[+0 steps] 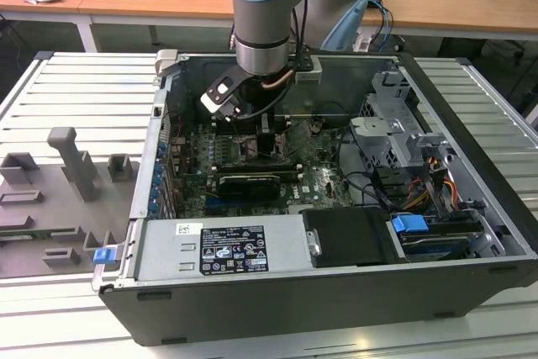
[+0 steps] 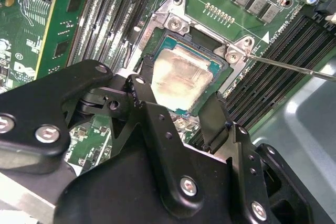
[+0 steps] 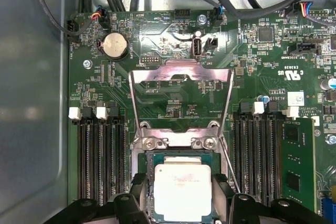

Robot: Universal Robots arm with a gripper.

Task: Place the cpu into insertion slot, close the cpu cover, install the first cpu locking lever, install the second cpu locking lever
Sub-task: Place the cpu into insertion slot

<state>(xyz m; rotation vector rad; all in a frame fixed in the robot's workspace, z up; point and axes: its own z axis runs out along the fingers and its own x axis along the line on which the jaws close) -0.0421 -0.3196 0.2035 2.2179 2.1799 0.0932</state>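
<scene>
Deep inside the open computer case point(image 1: 252, 313), on the green motherboard point(image 1: 324, 166), the gripper point(image 1: 267, 136) hangs low over the processor area, and in the exterior view the arm's wrist and a camera block hide the socket, so the chip cannot be made out there. In the first wrist view the cpu point(image 3: 182, 190) lies flat and square in the insertion slot point(image 3: 157, 156), with a thin line of dark rim showing round it. Its near edge is cut off at the picture's border and by the gripper point(image 3: 182, 199), whose black body straddles the chip. In the second wrist view the gripper point(image 2: 176, 103) covers one corner and one edge of the cpu point(image 2: 181, 74). It does not clamp the chip but merely stands open around it. The cpu cover point(image 3: 181, 72) stands swung up and open on its hinge, with board parts visible through its window. A thin metal rod point(image 2: 294, 66) runs slanting beside the socket, its far end out of frame. Long black memory slots point(image 3: 100, 161) flank the socket.
</scene>
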